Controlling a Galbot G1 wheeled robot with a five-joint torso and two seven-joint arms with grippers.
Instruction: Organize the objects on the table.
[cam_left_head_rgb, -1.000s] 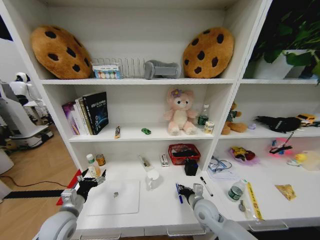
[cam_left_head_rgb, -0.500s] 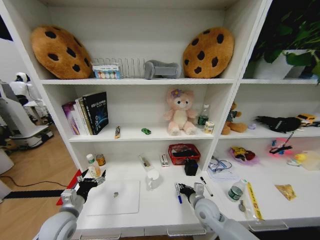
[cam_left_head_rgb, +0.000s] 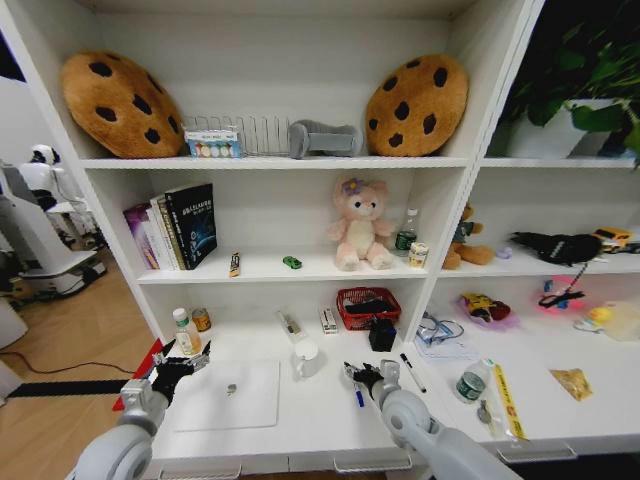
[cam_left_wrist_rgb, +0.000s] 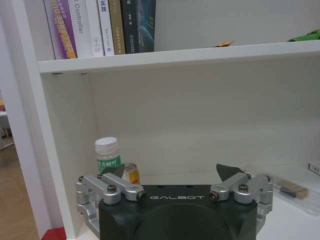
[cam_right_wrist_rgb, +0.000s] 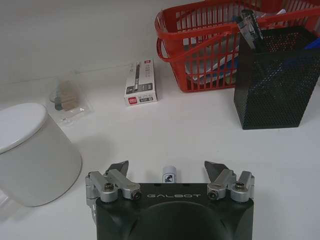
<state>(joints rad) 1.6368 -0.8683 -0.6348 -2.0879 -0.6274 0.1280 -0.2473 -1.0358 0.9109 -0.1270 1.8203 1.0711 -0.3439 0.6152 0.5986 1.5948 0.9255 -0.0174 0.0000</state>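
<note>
2 cookie cushions (cam_left_head_rgb: 120, 102) top the shelves; a pink plush bear (cam_left_head_rgb: 357, 225) sits below.

- "GALBOT" in pale letters across the black body of the left tool (cam_left_wrist_rgb: 172, 175).
- "GALBOT" likewise across the right tool (cam_right_wrist_rgb: 167, 170).
- "FREE D…" and "Controller" on spines of the books (cam_left_wrist_rgb: 100, 25) on the shelf.
- Chinese characters on the green-labelled bottle (cam_left_wrist_rgb: 108, 160).

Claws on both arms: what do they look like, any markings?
Left claw and right claw match: a black housing with white GALBOT lettering, silver metal linkages with visible screws on either side, and dark pointed fingertips. In the head view the arms are rounded pale grey segments ending in the black claws.
</note>
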